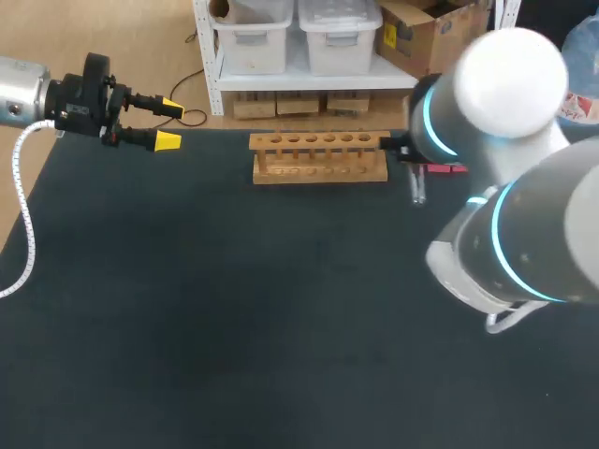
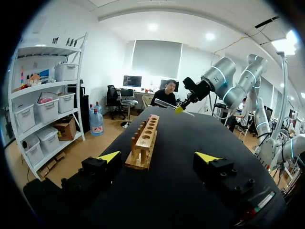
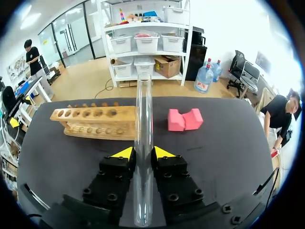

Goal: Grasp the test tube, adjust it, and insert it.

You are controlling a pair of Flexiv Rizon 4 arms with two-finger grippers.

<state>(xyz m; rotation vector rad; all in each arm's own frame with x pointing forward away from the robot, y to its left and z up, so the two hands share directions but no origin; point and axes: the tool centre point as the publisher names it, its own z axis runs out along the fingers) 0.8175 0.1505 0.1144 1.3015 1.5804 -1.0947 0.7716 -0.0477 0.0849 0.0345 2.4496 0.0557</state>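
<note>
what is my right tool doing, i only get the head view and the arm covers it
Observer: The right wrist view shows the right tool shut on the test tube, gripping it from both sides.
Operator: is it off the table
Observer: Yes. In the left wrist view it is held in the air above the table, looking near level, past the far end of the wooden rack.
Operator: anything close to the rack
Observer: A pink block lies on the table beside the rack's end, apart from it.
</note>
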